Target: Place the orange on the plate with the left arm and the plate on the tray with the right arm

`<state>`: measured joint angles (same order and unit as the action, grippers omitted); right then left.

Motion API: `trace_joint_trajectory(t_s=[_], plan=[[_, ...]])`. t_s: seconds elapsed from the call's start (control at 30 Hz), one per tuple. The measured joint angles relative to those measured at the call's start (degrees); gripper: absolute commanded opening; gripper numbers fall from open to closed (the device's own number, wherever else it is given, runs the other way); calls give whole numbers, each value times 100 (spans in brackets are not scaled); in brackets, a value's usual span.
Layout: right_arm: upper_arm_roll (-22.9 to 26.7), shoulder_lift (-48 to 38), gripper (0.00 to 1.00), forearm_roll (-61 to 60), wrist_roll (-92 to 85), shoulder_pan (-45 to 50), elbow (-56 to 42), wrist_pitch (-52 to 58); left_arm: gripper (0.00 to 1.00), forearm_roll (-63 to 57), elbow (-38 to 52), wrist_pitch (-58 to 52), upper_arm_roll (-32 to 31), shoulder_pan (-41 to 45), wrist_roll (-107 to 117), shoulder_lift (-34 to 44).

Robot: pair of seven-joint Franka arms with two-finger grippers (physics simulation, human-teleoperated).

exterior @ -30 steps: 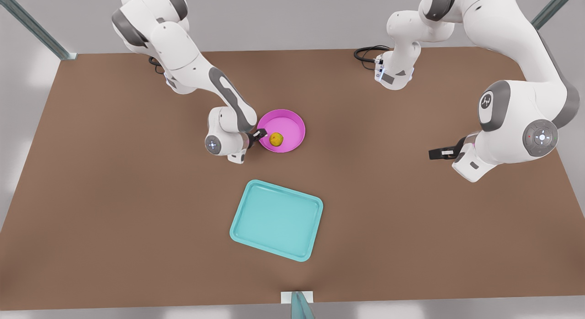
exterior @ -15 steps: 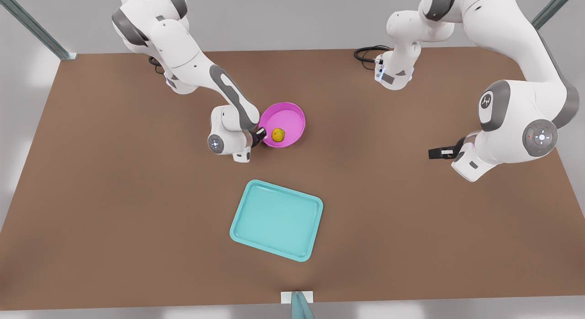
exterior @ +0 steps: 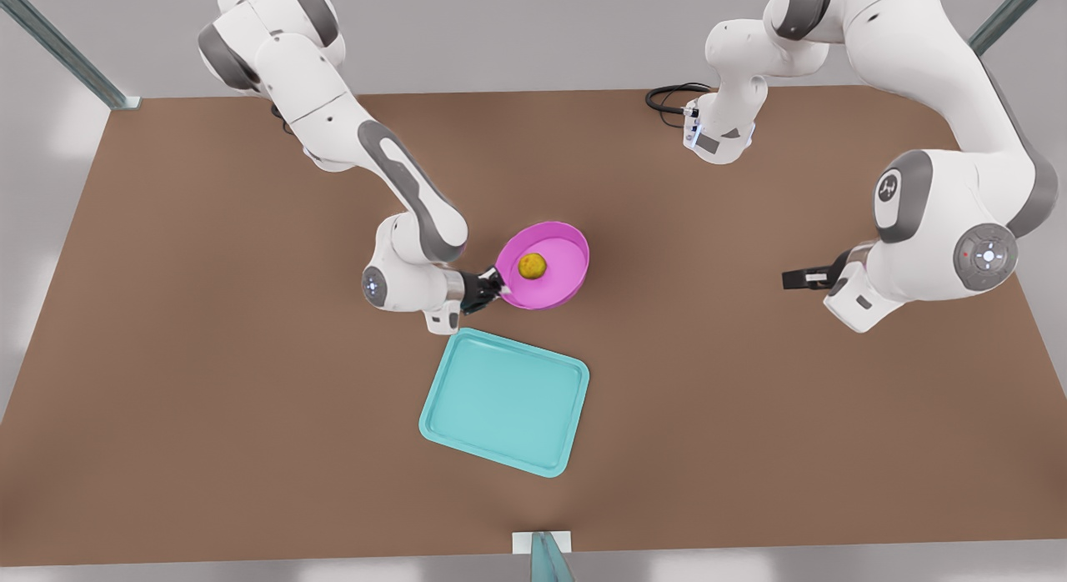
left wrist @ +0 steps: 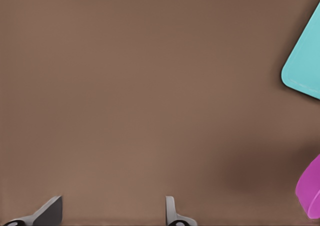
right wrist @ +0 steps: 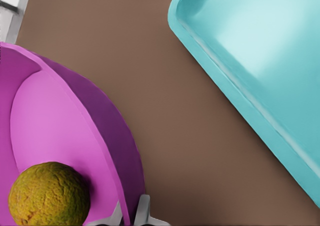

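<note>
Right gripper [exterior: 498, 288], fingers pinching the plate [exterior: 557, 275] rim, holds it tilted just beyond the tray [exterior: 504, 401], orange [exterior: 533, 265] inside; left gripper [exterior: 792, 278] waits well apart, fingers spread; advise levelling plate before lowering.

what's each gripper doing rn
right gripper: shut on the plate rim, orange inside.
left gripper: open, empty.

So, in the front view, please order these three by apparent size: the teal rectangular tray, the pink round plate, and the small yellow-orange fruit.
Largest to smallest:
1. teal rectangular tray
2. pink round plate, lifted, so slightly enlarged, yet clearly smaller
3. yellow-orange fruit, lying in the plate
</note>
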<state>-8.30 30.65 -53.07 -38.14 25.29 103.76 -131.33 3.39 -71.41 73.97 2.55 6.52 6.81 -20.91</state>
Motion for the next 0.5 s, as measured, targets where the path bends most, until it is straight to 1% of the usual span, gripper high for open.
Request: trace_joint_trajectory(t_s=[0.13,0.2,0.3,0.5], plan=[[61,872,21,-67,308,-249,-1211,-226,100,28,15,-35,0,-1,-8,-70],[258,1094,21,-82,464,-318,-1551,-312,100,29,15,-49,0,-4,-11,-83],[569,1167,21,-84,667,-444,-1642,-394,100,27,62,-73,0,-3,-9,-118],[652,1184,21,-46,981,-784,-1526,-407,100,30,104,-127,0,-7,-6,-156]])
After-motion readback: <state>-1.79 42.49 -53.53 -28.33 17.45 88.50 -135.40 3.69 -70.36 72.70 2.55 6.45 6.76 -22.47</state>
